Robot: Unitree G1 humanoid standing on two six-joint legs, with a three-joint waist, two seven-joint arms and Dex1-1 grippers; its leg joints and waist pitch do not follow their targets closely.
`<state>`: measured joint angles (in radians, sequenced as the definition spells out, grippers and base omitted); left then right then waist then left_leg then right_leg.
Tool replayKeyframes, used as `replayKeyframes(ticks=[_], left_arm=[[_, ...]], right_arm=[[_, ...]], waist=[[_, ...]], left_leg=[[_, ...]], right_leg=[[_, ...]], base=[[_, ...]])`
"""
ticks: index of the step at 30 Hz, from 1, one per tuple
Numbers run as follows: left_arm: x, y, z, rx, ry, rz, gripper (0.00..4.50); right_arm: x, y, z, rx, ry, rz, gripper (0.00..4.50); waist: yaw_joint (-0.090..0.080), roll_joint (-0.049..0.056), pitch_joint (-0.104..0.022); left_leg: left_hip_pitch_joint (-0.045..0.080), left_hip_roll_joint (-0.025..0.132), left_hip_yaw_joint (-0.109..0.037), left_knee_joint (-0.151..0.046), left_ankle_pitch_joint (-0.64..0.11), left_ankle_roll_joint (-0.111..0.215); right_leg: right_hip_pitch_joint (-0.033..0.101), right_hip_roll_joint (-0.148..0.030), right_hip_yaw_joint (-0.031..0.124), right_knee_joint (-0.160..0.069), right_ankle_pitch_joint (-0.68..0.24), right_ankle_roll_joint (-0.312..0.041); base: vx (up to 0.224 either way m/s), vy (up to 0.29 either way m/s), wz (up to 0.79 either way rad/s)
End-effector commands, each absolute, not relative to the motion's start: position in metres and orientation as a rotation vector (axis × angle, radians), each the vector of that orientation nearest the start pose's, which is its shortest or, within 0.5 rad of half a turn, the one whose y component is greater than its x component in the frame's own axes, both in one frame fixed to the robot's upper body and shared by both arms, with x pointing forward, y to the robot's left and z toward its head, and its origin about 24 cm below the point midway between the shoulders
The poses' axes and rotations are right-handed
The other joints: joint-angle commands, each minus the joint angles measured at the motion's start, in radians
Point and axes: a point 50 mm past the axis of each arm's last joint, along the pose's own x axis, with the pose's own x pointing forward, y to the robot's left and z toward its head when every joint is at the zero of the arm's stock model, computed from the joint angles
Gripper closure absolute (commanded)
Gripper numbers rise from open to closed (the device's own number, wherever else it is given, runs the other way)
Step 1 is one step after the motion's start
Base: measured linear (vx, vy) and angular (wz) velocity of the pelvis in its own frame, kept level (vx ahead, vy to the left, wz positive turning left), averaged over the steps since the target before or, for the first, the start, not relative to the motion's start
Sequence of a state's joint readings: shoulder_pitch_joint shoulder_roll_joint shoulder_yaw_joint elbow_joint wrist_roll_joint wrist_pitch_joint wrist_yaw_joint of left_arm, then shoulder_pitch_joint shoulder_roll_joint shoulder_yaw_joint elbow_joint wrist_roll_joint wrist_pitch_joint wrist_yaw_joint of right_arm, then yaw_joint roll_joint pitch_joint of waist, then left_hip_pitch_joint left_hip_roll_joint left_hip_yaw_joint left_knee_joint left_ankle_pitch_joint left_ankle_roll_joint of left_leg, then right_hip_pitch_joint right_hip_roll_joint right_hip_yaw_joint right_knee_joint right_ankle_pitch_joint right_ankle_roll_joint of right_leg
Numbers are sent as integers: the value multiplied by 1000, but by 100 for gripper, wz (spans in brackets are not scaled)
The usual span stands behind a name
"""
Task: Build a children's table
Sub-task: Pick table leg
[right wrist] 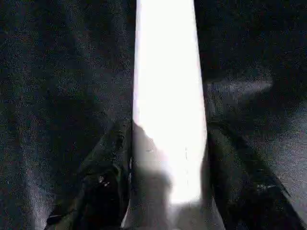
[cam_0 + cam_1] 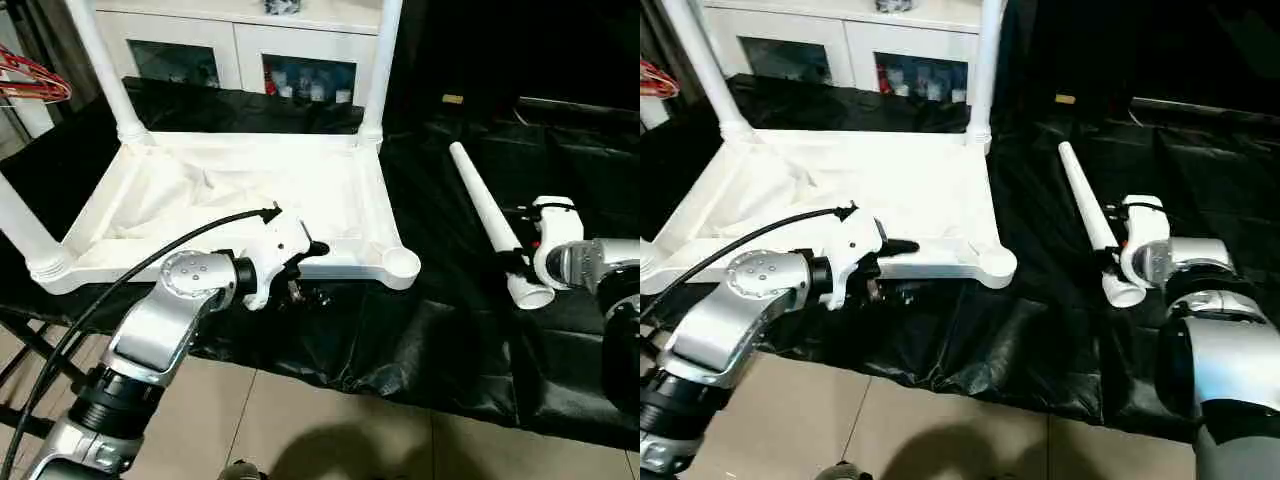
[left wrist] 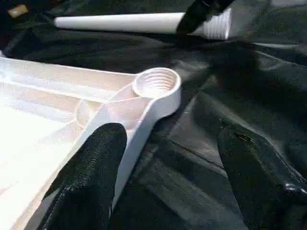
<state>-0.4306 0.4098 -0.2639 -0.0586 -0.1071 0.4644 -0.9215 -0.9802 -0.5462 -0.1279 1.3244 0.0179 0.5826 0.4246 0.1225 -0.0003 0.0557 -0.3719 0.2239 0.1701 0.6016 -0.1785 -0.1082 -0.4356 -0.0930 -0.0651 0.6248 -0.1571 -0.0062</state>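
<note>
A: What is seen of the surface and the room?

B: A work surface draped with crinkled black plastic sheeting (image 2: 400,330) is shown, above a pale tiled floor (image 2: 330,430). Behind it, a white cabinet with glass doors (image 2: 240,55) is seen, with small bottles inside. A red wire hanger (image 2: 30,80) is visible at the left edge.

A: Where is the table?

B: The all-white plastic rectangular table top (image 2: 230,200) is laid upside down on the sheeting, ribbed underside up. Three long white tapered round legs (image 2: 380,65) are stood upright in its corner sockets. The near right round socket (image 2: 400,264) is left empty. The fourth white tapered leg (image 2: 490,220) is laid on the sheeting, well apart to the right.

A: And the grippers?

B: The left gripper (image 3: 168,167) is held wide, spread at the top's near rim, one finger (image 3: 96,167) over the rim and the other over the sheeting. The right gripper (image 1: 168,177) is closed around the lying leg near its thick threaded end, a finger (image 1: 108,177) pressed on each side
</note>
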Motion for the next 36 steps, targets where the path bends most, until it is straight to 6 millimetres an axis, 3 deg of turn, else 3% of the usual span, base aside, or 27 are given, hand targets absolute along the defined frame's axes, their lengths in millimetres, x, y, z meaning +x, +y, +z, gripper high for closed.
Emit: replayKeyframes(ticks=[1, 11, 18, 22, 23, 26, 30, 33, 34, 35, 36], left_arm=[[284, 108, 108, 364, 254, -1192, 100], [289, 107, 113, 357, 258, -1212, 100], [304, 104, 119, 353, 192, -1150, 100], [317, 97, 122, 322, 132, -1069, 100], [321, 93, 124, 304, 107, -1037, 100], [329, 85, 128, 249, 62, -988, 100], [338, 74, 132, 181, 31, -926, 100], [348, 61, 137, 92, 16, -867, 100], [349, 58, 139, 64, 16, -856, 100], [352, 55, 140, 23, 16, -844, 100], [354, 49, 144, -45, 18, -849, 100]], right_arm=[[343, -295, 60, 26, 920, -34, 240], [338, -301, 58, 32, 942, -46, 260], [348, -302, 72, 131, 806, -63, 261], [353, -301, 80, 181, 720, -21, 261], [355, -300, 82, 218, 678, -6, 261], [357, -298, 85, 295, 598, 34, 262], [360, -293, 87, 370, 482, 106, 262], [360, -283, 91, 428, 323, 263, 262], [359, -279, 92, 448, 287, 311, 262], [358, -274, 93, 473, 245, 370, 262], [355, -267, 94, 508, 204, 442, 262]], waist=[[5, -11, -69], [9, -14, -70], [13, -10, -73], [10, 0, -77], [11, 2, -79], [11, -6, -81], [18, -7, -87], [18, -3, -86], [24, 5, -88], [23, -1, -87], [25, 5, -88]], left_leg=[[0, -13, 18, -61, -232, 4], [1, -13, 17, -61, -240, -2], [2, -15, 18, -59, -231, -5], [1, -17, 19, -55, -225, 2], [1, -18, 19, -54, -219, 9], [-4, -18, 20, -52, -195, 26], [-6, -17, 19, -47, -149, 58], [-7, -18, 21, -45, -153, 74], [-4, -16, 20, -42, -151, 84], [-8, -19, 20, -43, -141, 103], [-8, -16, 16, -44, -139, 104]], right_leg=[[63, -27, 20, -74, -313, -198], [64, -25, 21, -74, -312, -192], [64, -23, 22, -72, -288, -192], [67, -20, 21, -73, -247, -200], [69, -21, 21, -71, -235, -202], [73, -20, 20, -69, -202, -212], [76, -21, 18, -65, -159, -230], [76, -20, 17, -69, -156, -235], [75, -21, 17, -66, -136, -240], [79, -17, 16, -67, -114, -239], [80, -20, 15, -64, -112, -245]], base=[[0, 0, 0], [0, 0, 0], [0, 0, 0], [0, 0, 0], [0, 0, 0], [0, 0, 0], [0, 0, 0], [0, 0, 0], [0, 0, 0], [0, 0, 0], [0, 0, 0]])
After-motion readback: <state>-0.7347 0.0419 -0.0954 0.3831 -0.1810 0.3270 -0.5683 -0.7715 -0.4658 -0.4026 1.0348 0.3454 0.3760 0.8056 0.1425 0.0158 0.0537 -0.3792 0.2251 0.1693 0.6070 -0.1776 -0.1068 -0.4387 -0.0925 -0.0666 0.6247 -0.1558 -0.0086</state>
